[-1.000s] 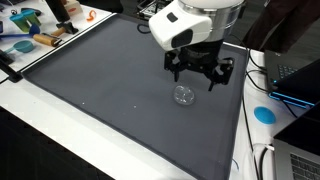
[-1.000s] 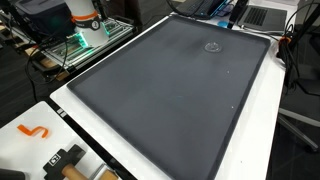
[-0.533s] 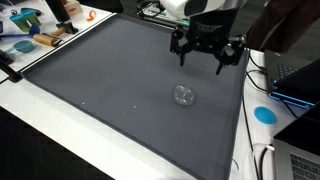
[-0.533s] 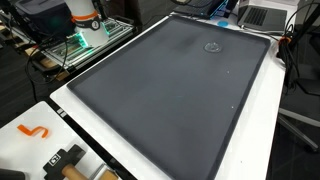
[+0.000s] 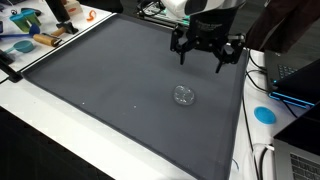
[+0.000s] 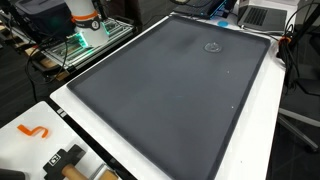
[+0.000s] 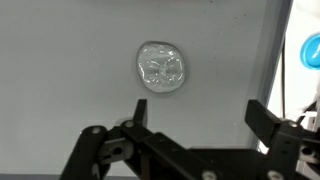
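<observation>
A small clear glass-like object (image 5: 184,96) lies on the dark grey mat (image 5: 110,90); it also shows as a faint ring (image 6: 212,46) near the mat's far end and as a rounded transparent blob (image 7: 162,68) in the wrist view. My gripper (image 5: 203,56) hangs in the air above and behind it, open, with nothing between its fingers. In the wrist view the gripper (image 7: 201,114) has its two black fingertips (image 7: 140,109) spread wide, below the object and apart from it.
White table border surrounds the mat (image 6: 160,100). Tools and coloured items (image 5: 30,30) lie at one corner. A blue disc (image 5: 264,113) and a laptop (image 5: 296,80) sit beside the mat. An orange hook (image 6: 33,131) and black tool (image 6: 65,158) lie near the other end.
The gripper rose from just above the clear object to a higher spot farther back a second ago, then held still. The jaws stayed open and the object did not move.
</observation>
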Robot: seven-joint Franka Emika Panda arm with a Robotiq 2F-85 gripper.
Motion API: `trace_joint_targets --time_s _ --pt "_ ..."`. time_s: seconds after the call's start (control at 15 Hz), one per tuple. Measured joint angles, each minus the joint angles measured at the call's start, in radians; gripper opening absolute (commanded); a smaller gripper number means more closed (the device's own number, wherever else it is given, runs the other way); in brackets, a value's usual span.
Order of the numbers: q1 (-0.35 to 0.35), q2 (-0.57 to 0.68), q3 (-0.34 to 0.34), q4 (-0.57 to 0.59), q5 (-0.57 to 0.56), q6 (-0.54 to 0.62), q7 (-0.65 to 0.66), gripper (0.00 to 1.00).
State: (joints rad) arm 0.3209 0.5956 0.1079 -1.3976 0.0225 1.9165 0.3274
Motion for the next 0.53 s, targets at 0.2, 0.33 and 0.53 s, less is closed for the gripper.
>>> trace_joint_targets --time_s 0.2,0.33,0.53 --pt "0.002 0.006 -0.006 0.005 -0.001 0.001 0.065 1.00" --pt "0.009 0.025 -0.018 0.005 -0.001 0.022 0.173 1.00" --pt "0.026 0.059 -0.037 0.003 -0.001 0.059 0.338 1.00"
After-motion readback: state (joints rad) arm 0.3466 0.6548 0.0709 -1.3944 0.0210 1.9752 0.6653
